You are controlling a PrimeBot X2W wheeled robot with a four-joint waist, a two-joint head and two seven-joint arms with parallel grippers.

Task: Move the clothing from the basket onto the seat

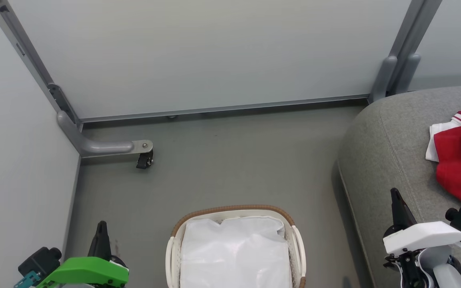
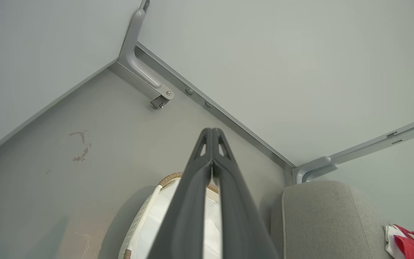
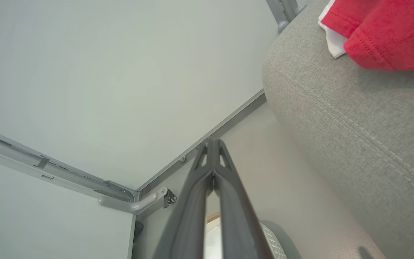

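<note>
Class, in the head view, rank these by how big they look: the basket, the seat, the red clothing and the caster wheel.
1. seat: largest, though cut by the frame edge.
2. basket: also cut off at the bottom.
3. clothing: partly out of frame.
4. caster wheel: smallest by far.
</note>
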